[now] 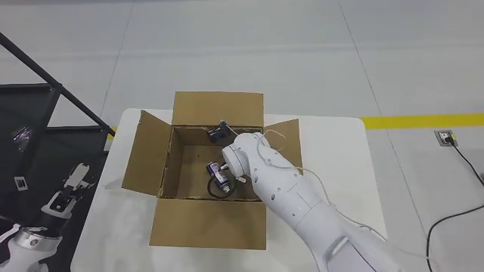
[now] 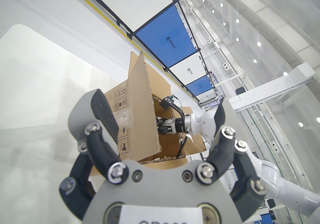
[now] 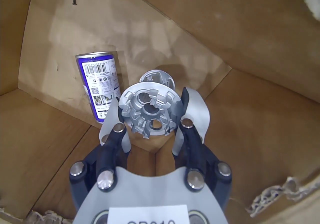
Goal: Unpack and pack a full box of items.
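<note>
Box (image 3: 225, 22) partly hidden behind right gripper's (image 3: 151, 100) metal part (image 3: 147, 112).

There is one table (image 1: 340, 143). On it sits one cardboard box (image 1: 208, 227), and the box has four open flaps. Inside the box there is one blue can (image 3: 100, 85), one silver metal part (image 3: 150, 112) with two round ends, and one tiny dark screw (image 3: 74, 0). There are two grippers: one left gripper (image 2: 162, 112) and one right gripper (image 3: 151, 105). Each gripper has two fingers.
</note>
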